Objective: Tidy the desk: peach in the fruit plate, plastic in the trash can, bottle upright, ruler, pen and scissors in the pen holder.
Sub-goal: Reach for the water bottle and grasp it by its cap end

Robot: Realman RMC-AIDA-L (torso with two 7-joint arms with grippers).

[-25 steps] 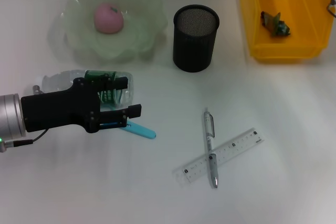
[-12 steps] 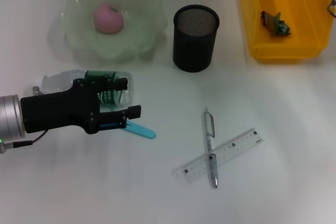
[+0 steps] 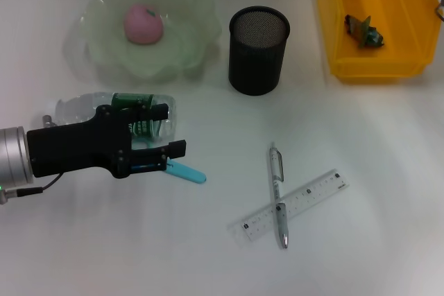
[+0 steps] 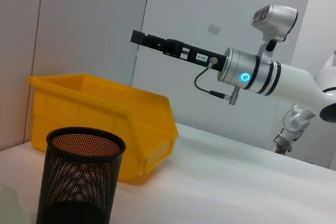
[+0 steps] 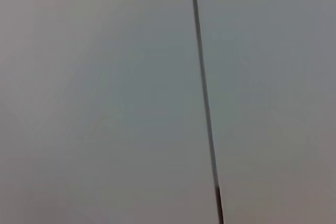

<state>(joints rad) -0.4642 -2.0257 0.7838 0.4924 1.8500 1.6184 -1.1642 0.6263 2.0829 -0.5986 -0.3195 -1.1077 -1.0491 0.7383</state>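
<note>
Left gripper [image 3: 166, 129] low over the desk's left side, jaws apart, above the fallen bottle [image 3: 104, 109] lying lengthwise left-right just behind the fingers; scissors [image 3: 186, 171] poking out nearer. Right gripper [image 4: 139, 36] parked high above the yellow trash can [image 3: 333, 32], can't tell its jaws.

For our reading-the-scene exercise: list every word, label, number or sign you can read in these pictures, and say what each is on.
None can be read for certain.
Ruler: scale marks and tiny numbers, too small to read.
Bottle: green label, print unreadable, partly behind the left gripper.
Right gripper: small white sticker on its body, characters blurred.
Pen, pen holder, yellow bin: no text.
</note>
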